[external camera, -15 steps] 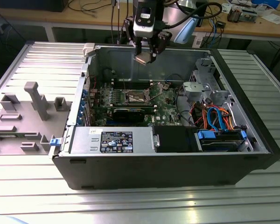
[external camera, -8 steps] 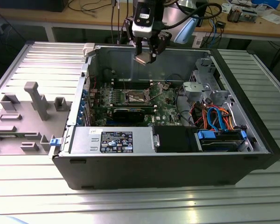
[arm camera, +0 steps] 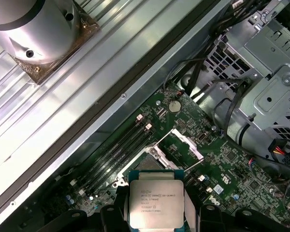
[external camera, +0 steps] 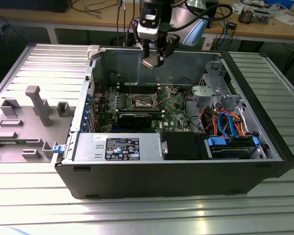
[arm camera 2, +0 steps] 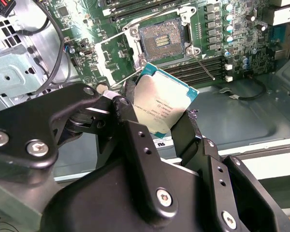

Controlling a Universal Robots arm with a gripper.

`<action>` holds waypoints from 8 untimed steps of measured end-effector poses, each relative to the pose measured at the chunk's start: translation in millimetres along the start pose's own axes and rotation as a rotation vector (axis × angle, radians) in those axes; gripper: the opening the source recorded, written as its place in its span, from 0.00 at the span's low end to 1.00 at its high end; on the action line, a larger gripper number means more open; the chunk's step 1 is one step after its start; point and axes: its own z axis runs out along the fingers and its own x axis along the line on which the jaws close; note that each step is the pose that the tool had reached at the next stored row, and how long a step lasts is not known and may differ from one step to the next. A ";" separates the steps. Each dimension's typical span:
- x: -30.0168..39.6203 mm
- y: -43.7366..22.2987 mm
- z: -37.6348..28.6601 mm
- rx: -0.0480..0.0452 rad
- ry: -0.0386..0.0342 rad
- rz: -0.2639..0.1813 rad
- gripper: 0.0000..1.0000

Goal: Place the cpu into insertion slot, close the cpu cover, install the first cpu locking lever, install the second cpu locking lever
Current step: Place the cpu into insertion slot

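Note:
My gripper hangs above the open computer case, shut on the cpu, a flat square chip with a pale metal top. In both wrist views the cpu sits face-on between the two black fingers. Below it on the green motherboard lies the insertion slot, dark-centred and bare. The cpu cover stands swung open beside the slot. A thin wire lever sticks out next to the slot.
Inside the black case a power supply lines the front, and a metal drive cage with orange and blue cables fills the exterior view's right. A grey fixture tray lies left of the case. A coin battery sits near the slot.

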 end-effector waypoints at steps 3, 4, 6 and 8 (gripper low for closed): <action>0.0 0.0 0.0 -0.0001 0.0000 0.001 0.54; 0.0 0.0 0.0 0.0000 -0.0001 0.001 0.54; 0.0 0.0 0.0 -0.0001 -0.0001 0.001 0.54; 0.0 0.0 0.0 -0.0001 -0.0001 0.002 0.54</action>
